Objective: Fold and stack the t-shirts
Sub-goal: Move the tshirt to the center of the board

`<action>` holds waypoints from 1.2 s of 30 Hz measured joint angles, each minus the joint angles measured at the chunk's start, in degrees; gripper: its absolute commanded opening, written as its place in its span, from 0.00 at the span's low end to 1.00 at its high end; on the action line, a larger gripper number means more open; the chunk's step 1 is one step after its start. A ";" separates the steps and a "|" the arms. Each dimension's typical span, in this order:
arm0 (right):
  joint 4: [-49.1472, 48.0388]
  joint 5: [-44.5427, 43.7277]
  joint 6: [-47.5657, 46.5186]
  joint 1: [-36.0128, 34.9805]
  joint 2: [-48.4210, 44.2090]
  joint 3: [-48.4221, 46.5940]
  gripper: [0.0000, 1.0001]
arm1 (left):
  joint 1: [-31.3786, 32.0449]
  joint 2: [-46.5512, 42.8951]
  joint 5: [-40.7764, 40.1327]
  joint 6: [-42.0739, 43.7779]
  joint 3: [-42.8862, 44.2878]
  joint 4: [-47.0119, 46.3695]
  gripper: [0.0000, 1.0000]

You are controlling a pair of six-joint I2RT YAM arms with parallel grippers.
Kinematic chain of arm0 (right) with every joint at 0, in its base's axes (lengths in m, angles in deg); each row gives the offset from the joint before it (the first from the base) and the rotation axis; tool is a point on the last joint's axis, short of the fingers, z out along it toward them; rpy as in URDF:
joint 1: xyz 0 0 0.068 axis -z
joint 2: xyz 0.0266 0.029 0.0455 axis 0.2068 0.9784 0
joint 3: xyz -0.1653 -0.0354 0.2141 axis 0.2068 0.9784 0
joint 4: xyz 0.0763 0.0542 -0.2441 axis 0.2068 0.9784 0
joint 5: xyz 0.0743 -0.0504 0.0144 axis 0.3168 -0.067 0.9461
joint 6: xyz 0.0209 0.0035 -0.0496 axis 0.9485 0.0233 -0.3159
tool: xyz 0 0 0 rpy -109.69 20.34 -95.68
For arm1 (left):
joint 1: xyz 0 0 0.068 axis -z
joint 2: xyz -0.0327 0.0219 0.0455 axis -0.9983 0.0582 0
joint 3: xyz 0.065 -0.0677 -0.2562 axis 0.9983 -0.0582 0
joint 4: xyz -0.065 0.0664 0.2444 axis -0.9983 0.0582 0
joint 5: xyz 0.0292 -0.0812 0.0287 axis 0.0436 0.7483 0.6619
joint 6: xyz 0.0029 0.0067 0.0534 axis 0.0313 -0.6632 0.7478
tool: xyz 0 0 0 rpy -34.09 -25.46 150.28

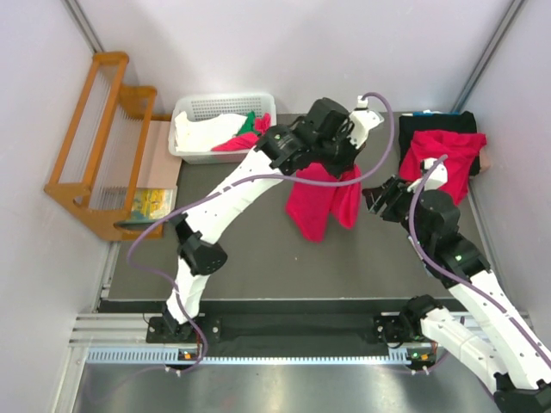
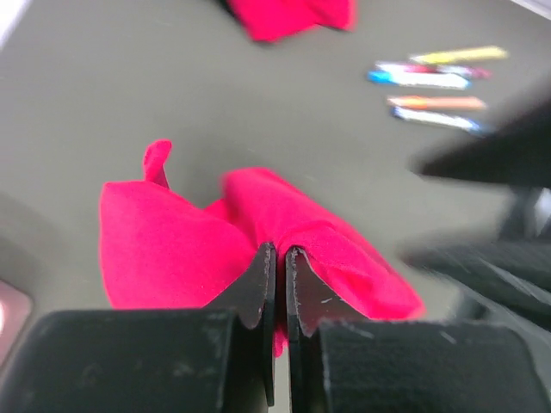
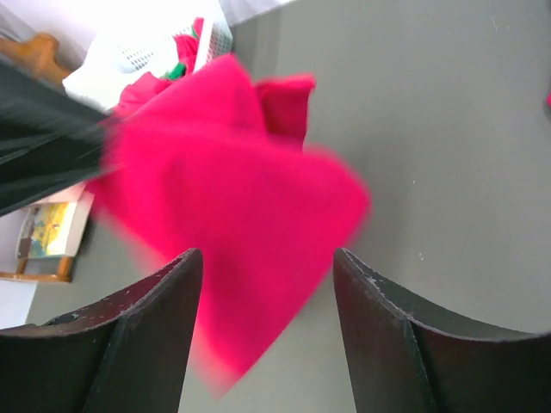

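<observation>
**Top view:** L gripper (image 1: 334, 159) is up over mid-table (image 1: 241, 258), clamped on the top of a red t-shirt (image 1: 320, 202). The shirt hangs bunched, w/ its low end near the table. R gripper (image 1: 375, 200) sits just beside the shirt's right edge; no contact that I can see. A 2nd t-shirt (image 1: 448, 155) lies at far right. The basket (image 1: 194, 112) at the back holds more red cloth plus white and green bits.

**L wrist:** the fingers are pressed together, w/ a fold of the shirt (image 2: 172, 249) pinched between them. The rest of the shirt droops below.

**R wrist:** the jaws stand well apart w/ nothing in them. The shirt (image 3: 232, 172) is blurred, just ahead of the gap.

**Step, prob.:** lifting and opening out one shirt, w/ no fold made yet. Next, R needs to line up on a free edge or corner and close on cloth only. Then both arms spread the shirt flat on the table.
</observation>
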 measured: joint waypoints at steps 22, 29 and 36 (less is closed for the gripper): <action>-1.55 4.85 0.74 0.00 -2.95 2.25 0.61 | 7.26 9.29 -16.02 2.34 8.44 -9.55 0.00; -1.09 5.09 0.57 0.00 -1.90 2.23 0.61 | -5.11 -10.32 -7.17 -0.28 -21.16 -6.88 0.00; -0.55 4.90 -0.24 0.00 0.57 1.40 0.61 | -29.70 -35.15 -1.64 -0.15 -49.72 -5.57 0.53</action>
